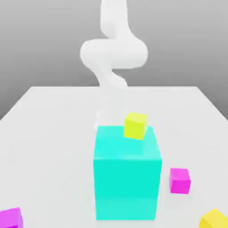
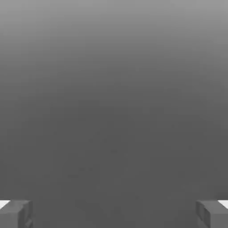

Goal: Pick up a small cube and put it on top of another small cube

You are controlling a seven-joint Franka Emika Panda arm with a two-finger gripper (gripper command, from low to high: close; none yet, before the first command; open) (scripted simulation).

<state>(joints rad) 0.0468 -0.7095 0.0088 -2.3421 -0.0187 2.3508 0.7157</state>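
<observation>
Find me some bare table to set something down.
In the exterior view, the tabletop looks free between its left edge and the cyan block, beyond the near-left magenta cube. Another free patch lies beyond the right magenta cube. It's tighter between that cube and the block, and toward the near-right yellow cube.

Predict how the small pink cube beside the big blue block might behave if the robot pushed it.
The pink cube would probably slide rather than roll, given its flat faces. It seems unlikely to tip, being about as wide as tall. Its crisp edges suggest it's stiff.
</observation>
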